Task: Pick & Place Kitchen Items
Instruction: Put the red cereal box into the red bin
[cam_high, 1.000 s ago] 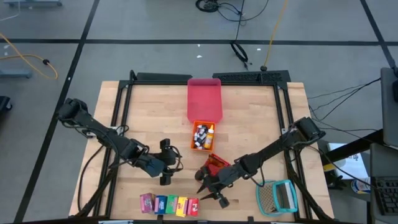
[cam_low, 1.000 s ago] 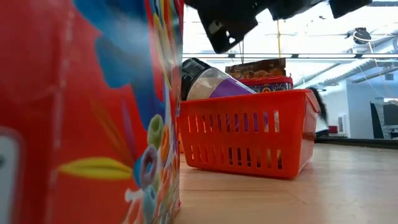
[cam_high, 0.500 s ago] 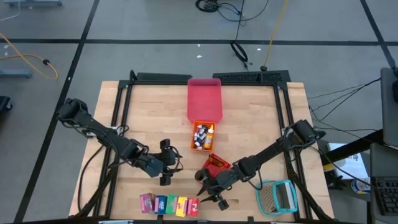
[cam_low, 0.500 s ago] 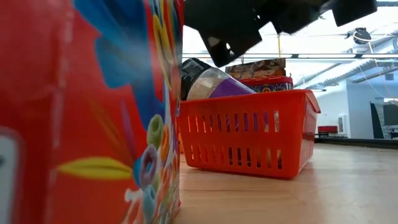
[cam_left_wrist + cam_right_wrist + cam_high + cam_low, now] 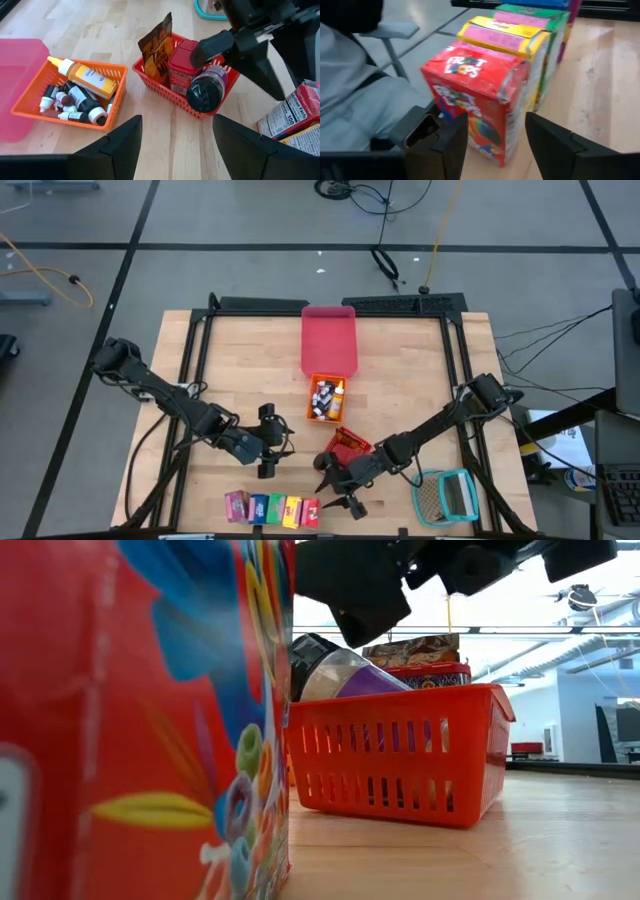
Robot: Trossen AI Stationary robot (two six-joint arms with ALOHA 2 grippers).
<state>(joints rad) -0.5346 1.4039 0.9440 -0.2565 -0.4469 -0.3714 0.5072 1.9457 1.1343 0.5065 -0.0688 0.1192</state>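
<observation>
Several small cartons (image 5: pixel 270 508) stand in a row on their bases near the table's near edge; the red carton (image 5: pixel 475 105) is the rightmost. My right gripper (image 5: pixel 330 487) is open, low, just right of and behind that red carton (image 5: pixel 312 512), fingers pointing at it with the box ahead of the gap, apart from it. My left gripper (image 5: pixel 280 442) is open and hovers left of the red basket (image 5: pixel 348 445), which holds a red container (image 5: pixel 182 67) and a dark-lidded jar (image 5: pixel 204 95). Tiny bottles (image 5: pixel 75 97) lie in the orange basket (image 5: pixel 325 398).
A pink tray (image 5: pixel 328 340) lies behind the orange basket. A teal-framed mesh item (image 5: pixel 447 497) sits at the near right corner. A brown packet (image 5: pixel 156 47) stands in the red basket. Beyond the near edge, the right wrist view shows a person in grey (image 5: pixel 355 95).
My right gripper has eased a little down and toward the red carton at the table's near edge. The cartons and baskets have not moved.
</observation>
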